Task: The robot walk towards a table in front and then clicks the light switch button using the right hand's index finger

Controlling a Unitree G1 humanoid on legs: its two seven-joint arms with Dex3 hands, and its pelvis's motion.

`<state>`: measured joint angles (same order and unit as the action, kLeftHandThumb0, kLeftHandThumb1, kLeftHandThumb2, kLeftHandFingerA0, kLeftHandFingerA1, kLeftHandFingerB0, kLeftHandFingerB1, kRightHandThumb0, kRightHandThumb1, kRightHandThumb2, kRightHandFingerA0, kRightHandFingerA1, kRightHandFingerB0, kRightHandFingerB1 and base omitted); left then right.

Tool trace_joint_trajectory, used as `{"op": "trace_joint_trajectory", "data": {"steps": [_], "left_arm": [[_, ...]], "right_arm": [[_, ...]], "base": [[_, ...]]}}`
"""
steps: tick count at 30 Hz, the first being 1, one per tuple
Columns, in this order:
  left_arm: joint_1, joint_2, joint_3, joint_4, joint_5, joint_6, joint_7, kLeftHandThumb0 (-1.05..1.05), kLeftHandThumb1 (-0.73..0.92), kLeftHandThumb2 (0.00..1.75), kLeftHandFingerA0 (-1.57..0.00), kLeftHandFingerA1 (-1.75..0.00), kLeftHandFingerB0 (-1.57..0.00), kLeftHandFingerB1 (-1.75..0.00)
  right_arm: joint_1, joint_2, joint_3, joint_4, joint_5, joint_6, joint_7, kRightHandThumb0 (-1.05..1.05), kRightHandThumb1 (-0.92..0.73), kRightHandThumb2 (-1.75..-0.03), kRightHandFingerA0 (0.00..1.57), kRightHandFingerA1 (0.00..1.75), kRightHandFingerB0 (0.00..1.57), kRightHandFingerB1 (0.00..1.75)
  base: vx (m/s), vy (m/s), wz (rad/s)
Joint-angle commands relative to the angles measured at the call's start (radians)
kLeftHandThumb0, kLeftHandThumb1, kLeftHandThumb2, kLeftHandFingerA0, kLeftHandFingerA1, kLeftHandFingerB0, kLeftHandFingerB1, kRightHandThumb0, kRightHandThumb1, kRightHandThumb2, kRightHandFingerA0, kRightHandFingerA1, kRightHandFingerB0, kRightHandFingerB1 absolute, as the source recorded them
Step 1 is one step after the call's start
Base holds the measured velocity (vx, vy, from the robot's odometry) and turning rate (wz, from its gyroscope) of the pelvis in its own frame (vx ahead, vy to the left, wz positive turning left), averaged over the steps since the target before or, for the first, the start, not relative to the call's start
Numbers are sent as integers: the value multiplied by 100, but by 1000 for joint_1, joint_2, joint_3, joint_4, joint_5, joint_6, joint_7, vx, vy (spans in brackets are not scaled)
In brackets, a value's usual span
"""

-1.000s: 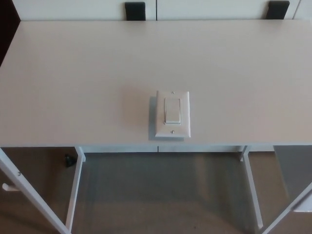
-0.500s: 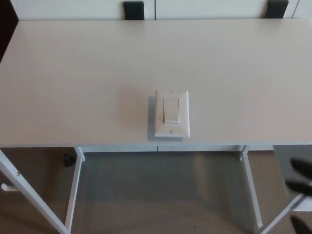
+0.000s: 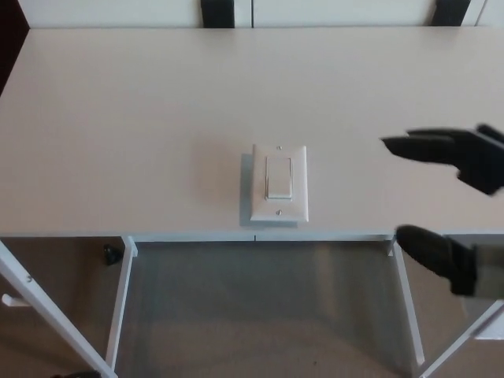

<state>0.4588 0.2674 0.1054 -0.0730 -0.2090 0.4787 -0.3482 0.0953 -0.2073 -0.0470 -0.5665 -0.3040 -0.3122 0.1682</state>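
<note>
Near the table's [image 3: 118, 118] right front edge, the right robot hand [image 3: 461, 205] hangs spread and empty, well apart from the switch [image 3: 279, 183].

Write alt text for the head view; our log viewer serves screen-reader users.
The robot's right hand reaches in from the right with fingers apart, off to the right of a white switch and not touching it. The switch lies flat near the front edge of a white table.

Right hand [image 3: 461, 206] at right edge, fingers [image 3: 425, 146] spread apart, empty
</note>
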Motion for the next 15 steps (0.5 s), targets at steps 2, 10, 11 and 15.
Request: {"op": "trace_joint_trajectory", "data": {"steps": [2,10,11,15], "left_arm": [[-14,37,-8,-22,28,13,4,-11,56,94,-25,-54,-14,-49],[-36,44,-20,-21,32,14,0,-15,76,63,-34,-45,-21,-37],[-38,46,-21,-21,30,12,-5,-15,76,63,-34,-45,-21,-37],[-46,50,-27,-17,41,8,0,-12,56,94,-28,-56,-13,-49]], "right_arm": [[-389,-131,231,268,-670,150,68,-75,-47,-84,26,48,37,47],[-496,-85,370,416,-778,293,115,-89,-53,-87,5,33,21,41],[-510,-77,389,438,-785,315,130,-89,-53,-87,5,33,21,41],[-540,-52,450,519,-819,365,102,-90,-54,-91,3,32,23,43]], "base": [[0,0,0],[0,0,0],[0,0,0],[0,0,0]]}}
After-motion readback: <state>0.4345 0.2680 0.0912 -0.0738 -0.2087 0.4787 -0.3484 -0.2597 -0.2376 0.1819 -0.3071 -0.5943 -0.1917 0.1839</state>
